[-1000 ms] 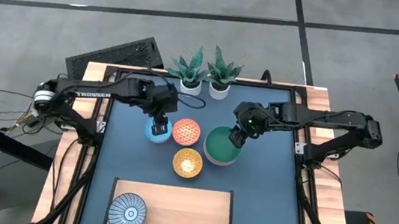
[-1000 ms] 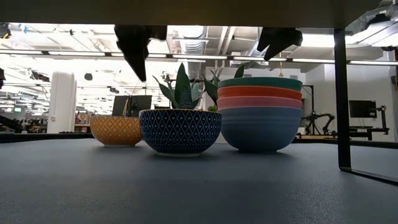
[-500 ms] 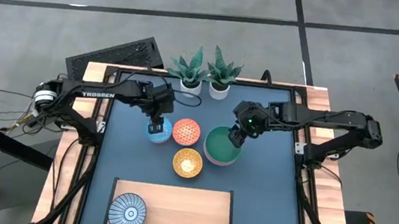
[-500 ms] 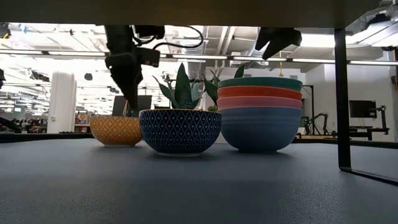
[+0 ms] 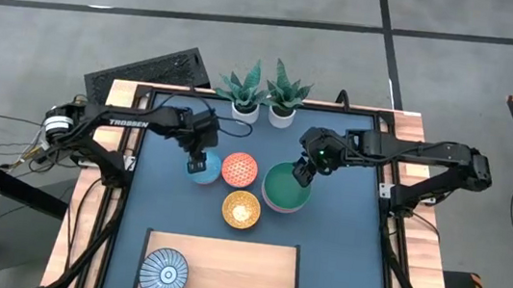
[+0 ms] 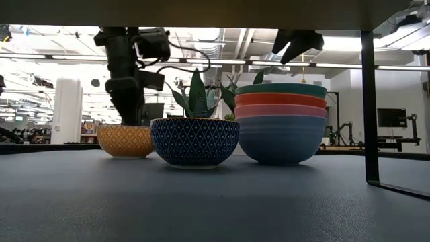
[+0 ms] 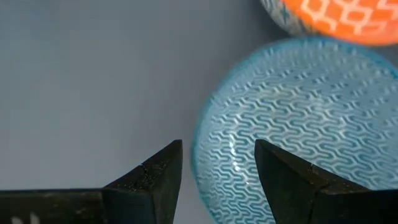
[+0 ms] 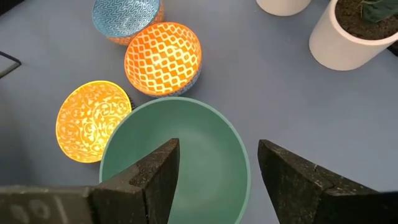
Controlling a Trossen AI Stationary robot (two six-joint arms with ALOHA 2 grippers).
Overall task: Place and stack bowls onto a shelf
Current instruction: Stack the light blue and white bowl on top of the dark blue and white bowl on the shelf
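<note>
The left arm has come down over the last second: from well above the table, its left gripper (image 5: 197, 163) now sits low at the small light-blue bowl with the wavy pattern (image 5: 201, 169). In the left wrist view the fingers stand apart and empty, straddling the bowl's near rim, so I'd judge a rim grasp is being lined up. The right gripper (image 5: 302, 176) has not moved; it hangs part open and empty over the far rim of the plain green bowl (image 5: 285, 187), top of the nested stack of larger plain bowls.

Largest first: the dark blue tabletop (image 5: 342, 241) has plenty of bare room on the right side. The pale wooden shelf panel (image 5: 242, 273) lies at the near edge, carrying only a small dark-blue patterned bowl (image 5: 164, 272) at its left end, so most of it is free. The small bowls are the tight part: the light-blue one is just beside the orange-red latticed bowl (image 5: 240, 170), seemingly touching, and the yellow-orange bowl (image 5: 241, 209) sits close in front. The outer rim, where the fingers are, is the clear side. Two white pots with green plants (image 5: 262, 94) stand behind.
</note>
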